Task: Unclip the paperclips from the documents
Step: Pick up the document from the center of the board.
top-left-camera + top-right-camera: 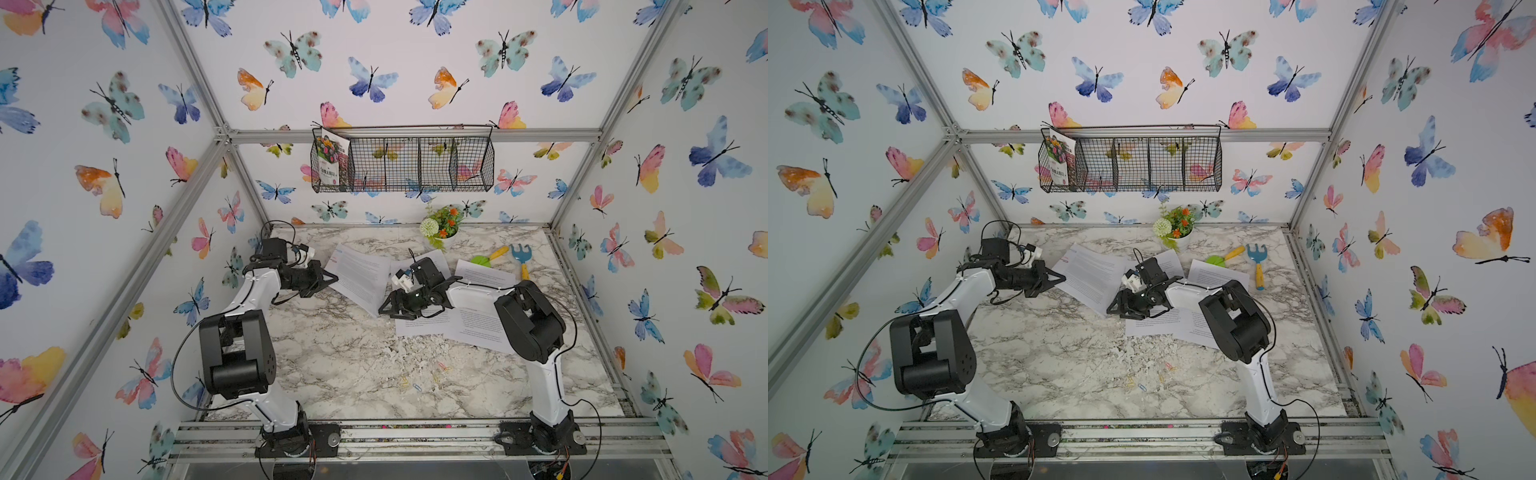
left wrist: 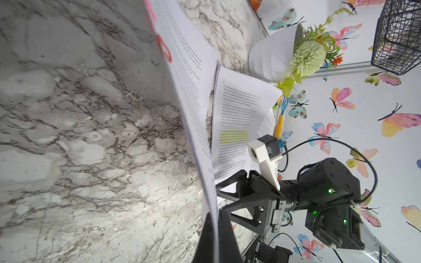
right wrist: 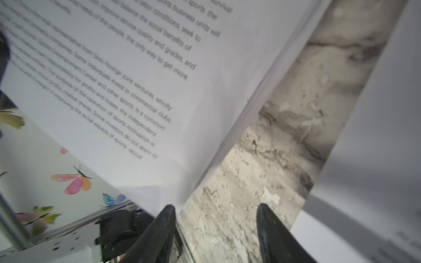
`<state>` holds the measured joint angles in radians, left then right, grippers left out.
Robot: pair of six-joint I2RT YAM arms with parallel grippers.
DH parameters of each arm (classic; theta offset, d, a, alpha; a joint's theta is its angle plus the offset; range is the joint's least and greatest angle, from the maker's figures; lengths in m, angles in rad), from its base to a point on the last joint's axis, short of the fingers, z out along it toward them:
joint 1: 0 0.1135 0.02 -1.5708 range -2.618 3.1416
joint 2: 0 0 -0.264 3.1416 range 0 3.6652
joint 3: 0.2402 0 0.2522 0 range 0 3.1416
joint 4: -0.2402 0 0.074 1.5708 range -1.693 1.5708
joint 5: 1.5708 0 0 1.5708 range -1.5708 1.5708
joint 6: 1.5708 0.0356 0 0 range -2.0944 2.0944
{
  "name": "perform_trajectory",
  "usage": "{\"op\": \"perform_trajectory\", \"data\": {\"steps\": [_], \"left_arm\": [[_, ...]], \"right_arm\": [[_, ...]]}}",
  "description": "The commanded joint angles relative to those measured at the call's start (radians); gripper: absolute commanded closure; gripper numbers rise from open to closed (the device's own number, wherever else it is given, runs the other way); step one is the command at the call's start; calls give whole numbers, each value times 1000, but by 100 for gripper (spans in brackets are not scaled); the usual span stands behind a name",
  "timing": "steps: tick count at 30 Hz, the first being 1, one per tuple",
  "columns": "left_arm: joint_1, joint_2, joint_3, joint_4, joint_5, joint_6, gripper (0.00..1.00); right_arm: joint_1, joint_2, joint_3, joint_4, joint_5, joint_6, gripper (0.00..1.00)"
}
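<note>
My left gripper (image 1: 335,277) (image 2: 215,218) is shut on the near-left edge of a document (image 1: 361,278) (image 2: 189,75), which is lifted off the marble table (image 1: 332,365). A pink paperclip (image 2: 164,49) sits on that sheet's far edge. My right gripper (image 1: 388,311) (image 3: 216,207) stands open at the same document's (image 3: 136,79) lower corner, one finger beside the paper and nothing between the fingers. Other documents (image 1: 478,324) lie under the right arm, and one carries a yellow highlight band (image 2: 234,136). Loose paperclips (image 1: 417,387) lie on the table near the front.
A white pot of artificial flowers (image 1: 442,232) stands at the back. A green trowel (image 1: 488,257) and a blue rake (image 1: 521,257) lie at the back right. A black wire basket (image 1: 403,164) with a seed packet (image 1: 330,160) hangs on the back wall.
</note>
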<state>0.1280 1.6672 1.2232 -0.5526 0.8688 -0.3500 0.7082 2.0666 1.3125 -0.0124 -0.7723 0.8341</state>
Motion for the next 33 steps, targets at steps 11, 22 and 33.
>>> {"op": "perform_trajectory", "data": {"steps": [11, 22, 33], "left_arm": [[-18, -126, -36, 194, -36, -376, 100], [-55, -234, -151, 348, -79, -606, 100], [-71, -228, -143, 366, -84, -627, 100]], "right_arm": [[18, -177, -332, 681, 64, 851, 21], [47, -147, -294, 867, 253, 1221, 8], [97, -123, -297, 894, 284, 1379, 2]]}}
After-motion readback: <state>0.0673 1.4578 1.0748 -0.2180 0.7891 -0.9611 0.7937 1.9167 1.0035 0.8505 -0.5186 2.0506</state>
